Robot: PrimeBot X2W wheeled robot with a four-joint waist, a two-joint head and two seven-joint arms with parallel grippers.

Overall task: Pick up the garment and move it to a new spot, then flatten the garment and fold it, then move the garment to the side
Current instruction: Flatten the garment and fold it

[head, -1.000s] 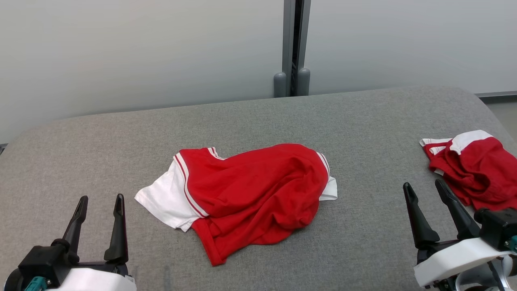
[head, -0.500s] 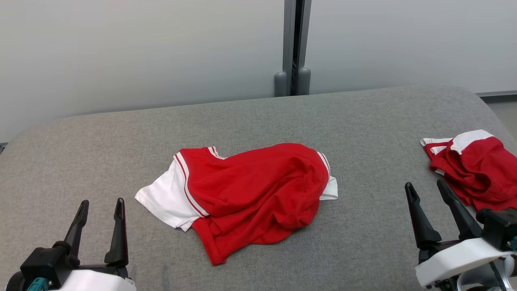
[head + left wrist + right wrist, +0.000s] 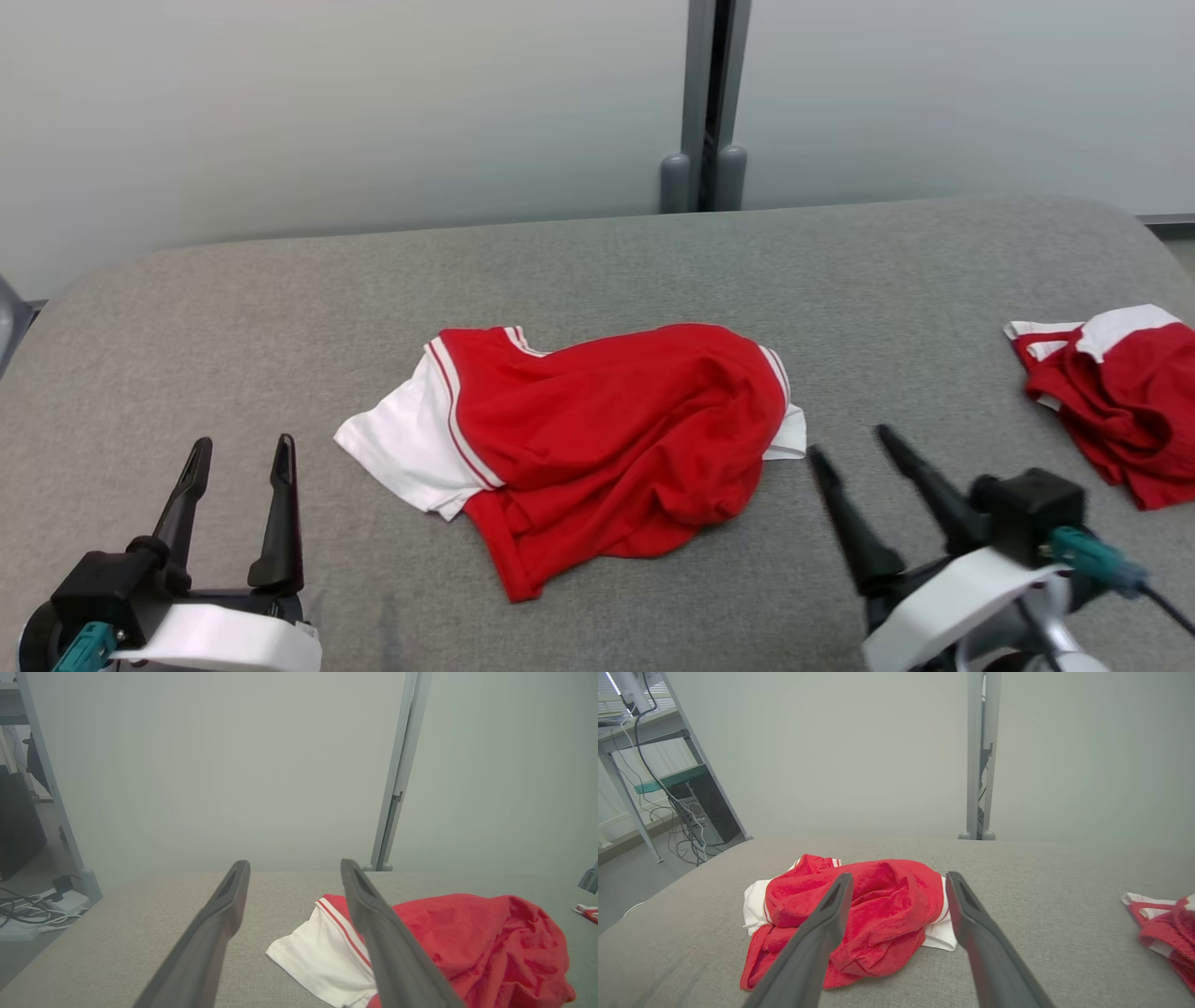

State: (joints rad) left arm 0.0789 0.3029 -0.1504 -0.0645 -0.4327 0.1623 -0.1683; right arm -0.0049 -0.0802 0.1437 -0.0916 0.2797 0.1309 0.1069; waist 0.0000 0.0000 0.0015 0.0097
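**Crumpled garment at mid-table, both grippers open beside it**

We see the garment (image 3: 607,448), red with white sleeves and striped trim, lying in a loose, wrinkled heap near the middle of the grey padded table (image 3: 597,271). One white sleeve spreads flat toward the robot's left. A smaller white edge pokes out from under the red cloth on the right side.

Our right gripper (image 3: 850,443) hovers just beside that right edge, its two dark fingers spread wide and angled toward the heap, not touching it. In the right wrist view, the red bundle sits between and beyond the parted fingers (image 3: 822,933).

Our left gripper (image 3: 243,448) stands near the table's front left, well apart from the white sleeve, with its jaws likewise open and nothing between them. In the left wrist view, the sleeve lies beyond the fingers (image 3: 219,919).

Farther out, a second red-and-white garment (image 3: 1120,401) lies bunched at the table's far right edge. Behind the table is a pale wall panel (image 3: 327,112) split by a grey post (image 3: 714,93). The wrist views show cables (image 3: 28,905) on the floor and a dark computer tower (image 3: 703,807) past the table's left end.
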